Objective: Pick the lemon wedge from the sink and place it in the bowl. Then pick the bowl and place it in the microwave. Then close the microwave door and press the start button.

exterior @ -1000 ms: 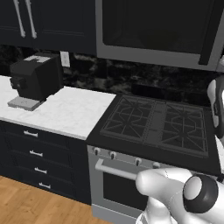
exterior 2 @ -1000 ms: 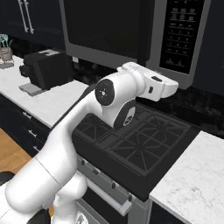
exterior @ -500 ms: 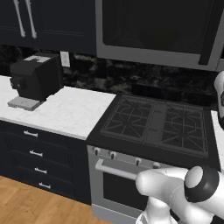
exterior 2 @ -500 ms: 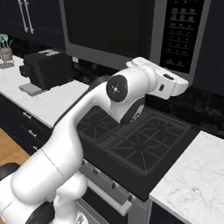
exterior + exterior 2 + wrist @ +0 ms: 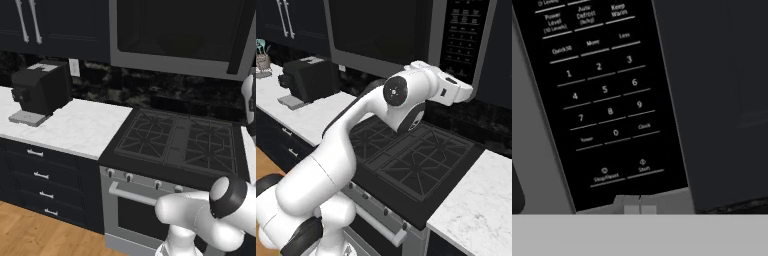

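Dark glass microwave door sits flush with the front, upper middle of the right base frame, grey frame around it. Microwave hangs over the stove, top of the left base frame. Control strip at upper right of the right base frame, white arm reaching up toward it, hand just below and in front of it. Gripper at bottom centre of hand frame, jaws pressed together, pinching nothing, tips right under the keypad. Start button just above the tips, slightly right; stop button beside it to the left. Touching or not, can't tell. Coffee machine on the white marble surface, left of frame. Drawers below it. Wood floor lower left.
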